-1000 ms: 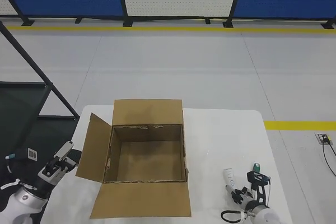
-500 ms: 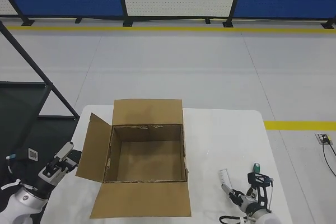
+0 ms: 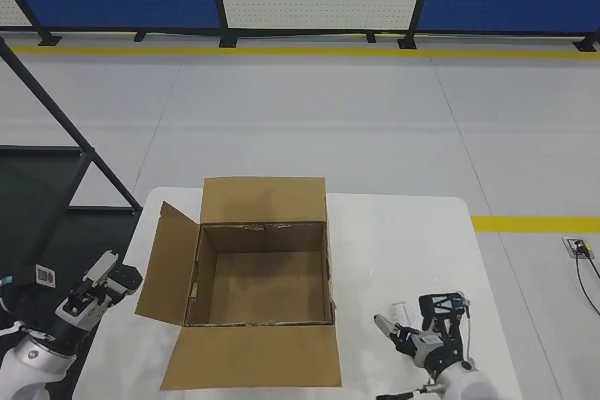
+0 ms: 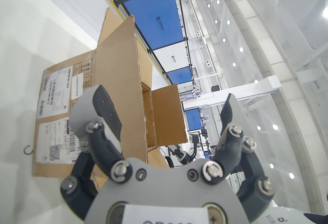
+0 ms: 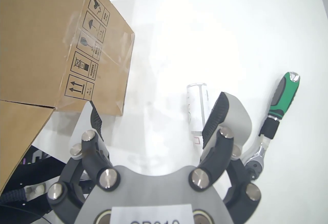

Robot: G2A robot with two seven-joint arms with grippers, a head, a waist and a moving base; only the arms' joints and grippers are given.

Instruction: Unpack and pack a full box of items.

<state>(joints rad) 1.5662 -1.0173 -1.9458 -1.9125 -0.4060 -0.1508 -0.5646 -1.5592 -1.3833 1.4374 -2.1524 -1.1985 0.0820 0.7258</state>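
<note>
overhead, the cardboard box (image 3: 265, 288) is seen on the tabletop (image 3: 400, 235) with all flaps spread and nothing visible inside, so unpacking is judged done and packing not yet begun. the left gripper (image 3: 108, 283) is held just beside the box's outer flap. at the left wrist, its jaws are shown spread, with nothing grasped. at the right wrist, the right gripper (image 5: 157, 104) is seen released, one finger over a white bottle (image 5: 196, 107) lying near the box, with a green-handled ratchet (image 5: 282, 101) laid just beside; both are left to be packed.
</note>
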